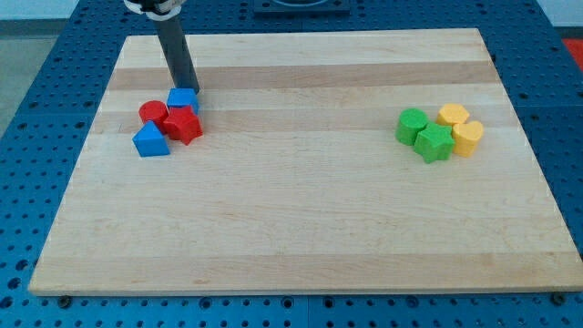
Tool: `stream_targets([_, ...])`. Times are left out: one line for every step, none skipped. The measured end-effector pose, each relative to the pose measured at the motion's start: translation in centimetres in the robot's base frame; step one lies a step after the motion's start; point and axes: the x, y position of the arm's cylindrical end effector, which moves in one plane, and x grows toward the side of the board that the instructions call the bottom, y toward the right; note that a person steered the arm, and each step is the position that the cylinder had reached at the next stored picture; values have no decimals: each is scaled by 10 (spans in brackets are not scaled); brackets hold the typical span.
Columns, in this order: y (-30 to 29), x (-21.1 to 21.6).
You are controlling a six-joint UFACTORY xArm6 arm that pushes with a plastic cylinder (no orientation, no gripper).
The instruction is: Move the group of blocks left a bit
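A tight group of blocks sits at the view's upper left: a blue cube, a red cylinder, a red star-like block and a blue triangular block. My tip comes down from the view's top and rests against the upper right side of the blue cube. A second group lies at the view's right: a green cylinder, a green star-like block, a yellow block and a yellow cylinder.
The blocks lie on a light wooden board. Around it is a blue perforated table. The board's left edge is a short way left of the red and blue group.
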Motion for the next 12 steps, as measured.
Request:
stream_targets([1,0])
stream_targets([21,-3])
stream_targets([49,-4])
stream_targets([50,-4])
stream_targets([76,4])
stream_targets([115,31])
stream_targets([133,74])
stream_targets([166,122])
stream_targets([212,164])
stream_targets([271,189])
stream_targets([328,186])
stream_targets([375,175])
